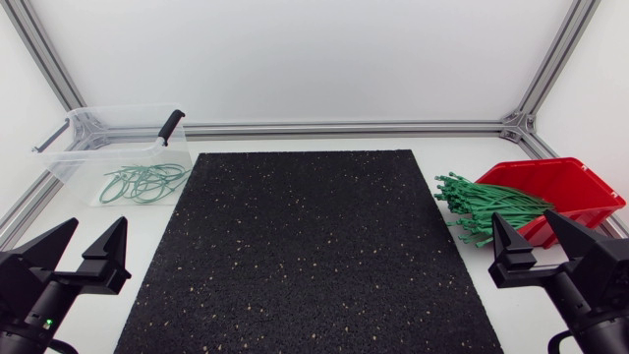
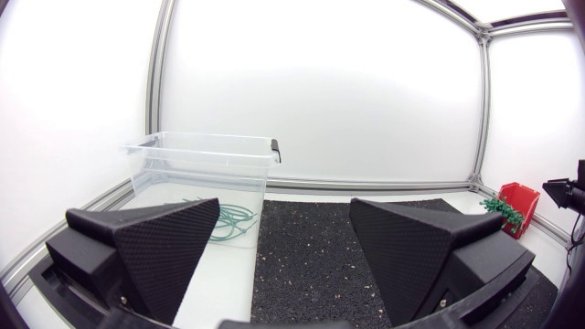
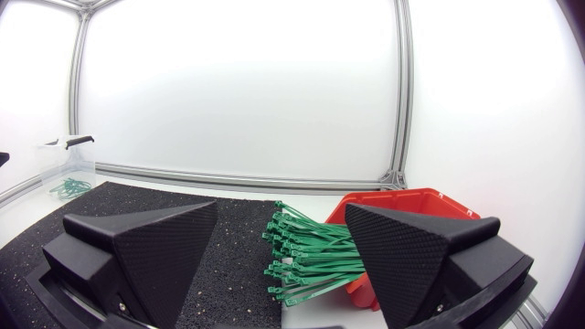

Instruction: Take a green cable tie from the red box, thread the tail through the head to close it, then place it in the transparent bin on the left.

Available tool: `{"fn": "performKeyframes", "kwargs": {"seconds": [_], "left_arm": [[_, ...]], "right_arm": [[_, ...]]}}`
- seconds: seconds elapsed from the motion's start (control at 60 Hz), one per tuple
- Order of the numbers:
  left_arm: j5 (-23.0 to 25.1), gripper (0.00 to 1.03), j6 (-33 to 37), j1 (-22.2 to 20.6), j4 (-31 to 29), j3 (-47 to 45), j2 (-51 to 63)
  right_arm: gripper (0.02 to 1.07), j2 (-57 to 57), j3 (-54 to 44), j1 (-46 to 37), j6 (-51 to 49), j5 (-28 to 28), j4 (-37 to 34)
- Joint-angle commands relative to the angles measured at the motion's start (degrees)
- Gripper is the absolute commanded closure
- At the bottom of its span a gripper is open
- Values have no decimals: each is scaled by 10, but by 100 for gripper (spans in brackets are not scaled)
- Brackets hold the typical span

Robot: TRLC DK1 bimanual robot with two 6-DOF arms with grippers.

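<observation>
A red box (image 1: 575, 187) sits at the table's right side, with a bundle of green cable ties (image 1: 482, 205) spilling out of it toward the mat. The transparent bin (image 1: 84, 157) at the back left holds several closed green ties (image 1: 142, 182). My left gripper (image 1: 74, 251) is open at the front left, holding nothing. My right gripper (image 1: 536, 246) is open at the front right, just in front of the bundle. In the right wrist view the cable ties (image 3: 306, 256) and red box (image 3: 402, 206) lie ahead of the open gripper (image 3: 283, 242). The bin (image 2: 201, 174) stands ahead of the left gripper (image 2: 285, 242).
A black speckled mat (image 1: 305, 246) covers the middle of the table. An aluminium frame rail (image 1: 344, 128) runs along the back edge. The bin has a black handle clip (image 1: 171, 126) on its rim.
</observation>
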Motion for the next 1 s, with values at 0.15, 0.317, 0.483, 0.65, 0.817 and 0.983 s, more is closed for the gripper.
{"fn": "performKeyframes", "kwargs": {"seconds": [0.15,0.317,0.483,0.65,0.817,0.983], "left_arm": [[5,4,-5,-7,-5,-23,-5],[5,4,-5,-8,-5,-23,-5],[5,4,-5,-9,-5,-23,-5],[5,4,-5,-9,-5,-23,-6],[5,4,-5,-9,-5,-23,-6],[5,4,-5,-9,-5,-23,-6]], "right_arm": [[5,-7,-13,-1,-7,-3,7],[5,-7,-12,-1,-6,1,10],[6,-7,7,-4,-5,3,11],[6,6,58,-5,-6,3,-10],[6,66,118,-7,-6,11,-34],[6,129,181,-20,-6,5,-77]]}}
